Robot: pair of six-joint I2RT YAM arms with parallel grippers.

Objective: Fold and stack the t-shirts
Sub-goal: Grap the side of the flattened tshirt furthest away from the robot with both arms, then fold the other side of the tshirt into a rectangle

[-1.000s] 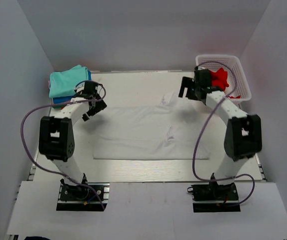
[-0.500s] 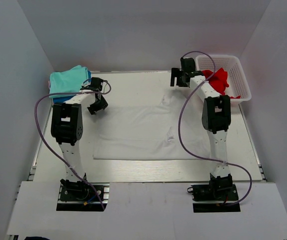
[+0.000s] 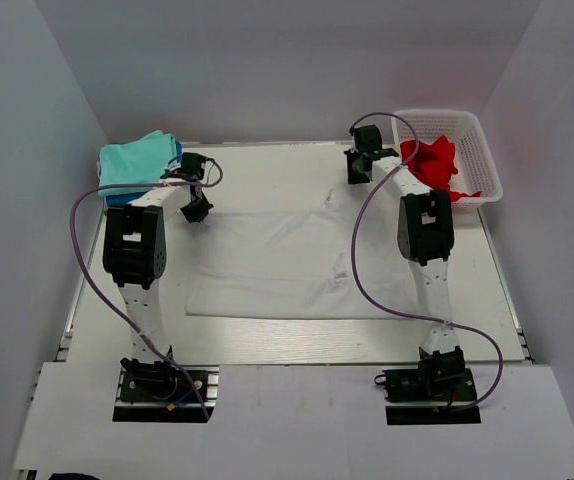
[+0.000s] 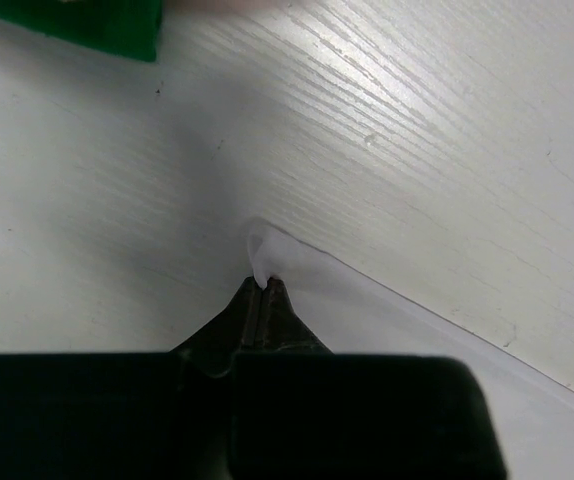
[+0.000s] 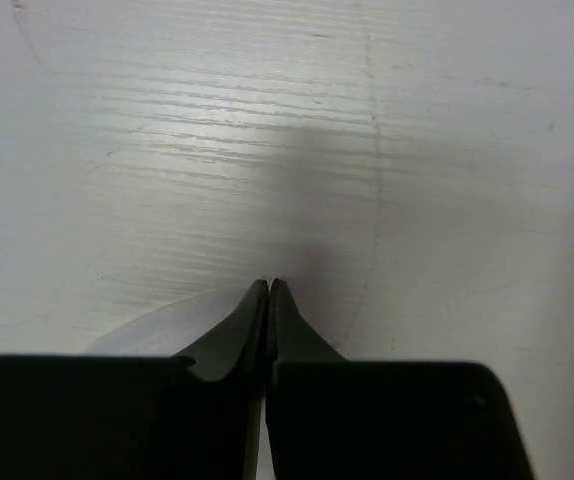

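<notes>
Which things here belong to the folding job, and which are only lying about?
Job:
- white t-shirt, pinched by left tool and right tool
- red t-shirt
- teal t-shirt on the folded pile

Lying about:
- white basket, holding the red one
- purple cables

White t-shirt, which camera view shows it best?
Top external: the whole white t-shirt lies spread across the table. Left wrist shows only a corner pinched by the left gripper; right wrist only an edge at the shut right gripper.
</notes>
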